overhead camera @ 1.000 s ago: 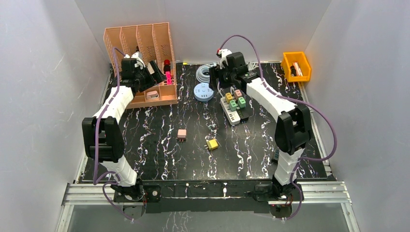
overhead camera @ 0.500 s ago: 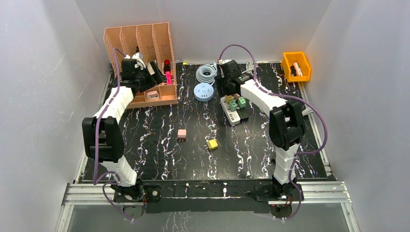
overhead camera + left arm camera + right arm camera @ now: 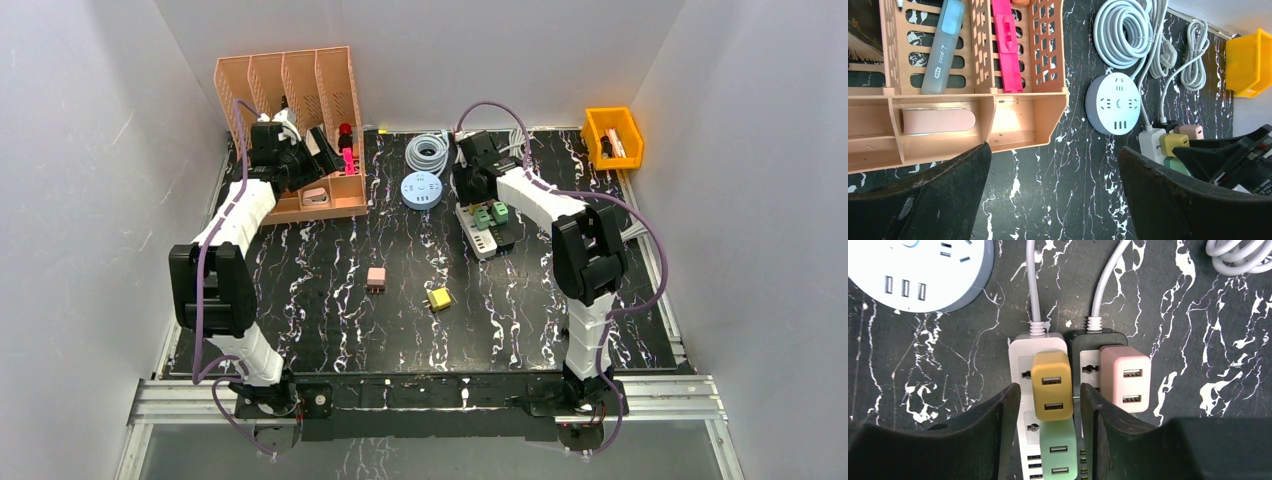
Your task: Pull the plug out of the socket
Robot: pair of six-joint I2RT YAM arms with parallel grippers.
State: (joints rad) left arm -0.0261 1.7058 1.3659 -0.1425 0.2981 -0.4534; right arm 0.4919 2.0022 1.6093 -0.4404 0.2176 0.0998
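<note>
- Over the white power strip (image 3: 1020, 352), your right gripper (image 3: 1050, 392) has dropped and narrowed: its jaws now flank the yellow plug (image 3: 1051, 385), slim gaps either side, not yet pinching.
- That plug sits seated in its socket; expect the pull only once you grip.
- Your left gripper (image 3: 1053, 147) hangs spread wide by the organizer (image 3: 1048, 100).

The left arm (image 3: 240, 215) and right arm (image 3: 535, 195) look alike: smooth white rounded shells alternate with chunky black joint housings. A thin purple cable (image 3: 490, 103) runs loosely along the outside of each, looping clear of the links. The bases (image 3: 262, 398) are small, black and bolted down. The left tool (image 3: 1054, 150) and right tool (image 3: 1050, 390) have broad matte black fingers (image 3: 993, 440) that taper to blunt tips, with pale scuffs on the left pair.
</note>
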